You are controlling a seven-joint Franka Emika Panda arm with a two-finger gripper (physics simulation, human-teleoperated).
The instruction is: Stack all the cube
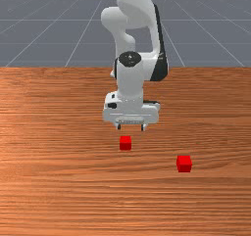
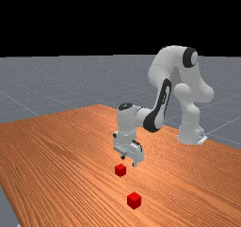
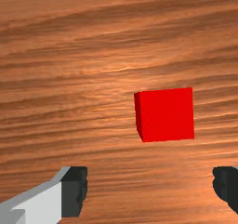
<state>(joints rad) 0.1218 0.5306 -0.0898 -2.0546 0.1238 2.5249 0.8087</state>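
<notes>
Red cube [image 1: 125,143] and second cube [image 1: 184,164] lie flat, equal-sided — faces roughly square to the front view — the claw [image 1: 131,127] wide above the table near the first.

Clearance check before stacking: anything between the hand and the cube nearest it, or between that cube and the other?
Nothing visible either way: no obstacle between the open hand and the nearest cube, just tabletop between that and the other cube.

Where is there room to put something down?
Bare wood lies to the front view's left of the red cube by the gripper, and to the front view's right of the other cube. It's crowded around the gripper and first cube.
</notes>
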